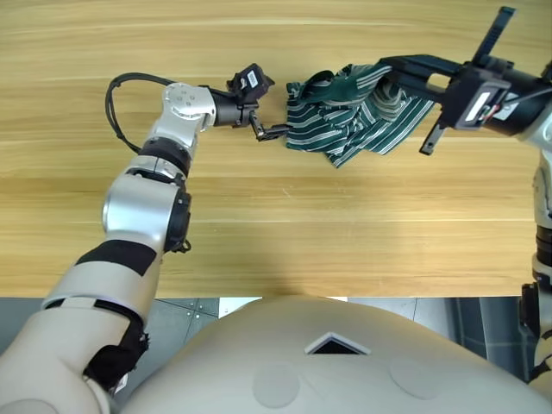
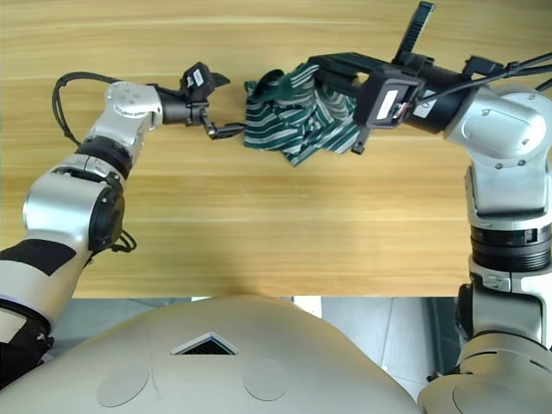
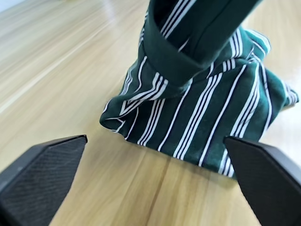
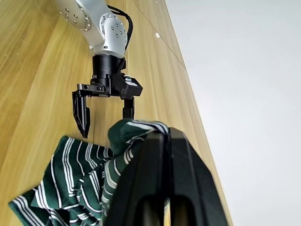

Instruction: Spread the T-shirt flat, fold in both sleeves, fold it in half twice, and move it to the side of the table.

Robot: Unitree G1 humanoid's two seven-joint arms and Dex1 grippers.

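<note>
A dark green T-shirt with white stripes (image 1: pixel 349 116) hangs bunched over the far middle of the wooden table (image 1: pixel 259 224), its lower folds resting on the wood. My right gripper (image 1: pixel 380 71) comes in from the right and is shut on the top of the T-shirt (image 4: pixel 80 183), holding that part up. My left gripper (image 1: pixel 271 107) is open just left of the shirt's left edge, low over the table. In the left wrist view its fingers (image 3: pixel 42 174) frame the shirt's striped hem (image 3: pixel 207 117), with a gap of bare wood between.
Bare wood stretches in front of the shirt to the table's near edge (image 1: pixel 345 293). Floor shows below that edge. A black cable (image 1: pixel 116 95) loops off my left forearm at the far left.
</note>
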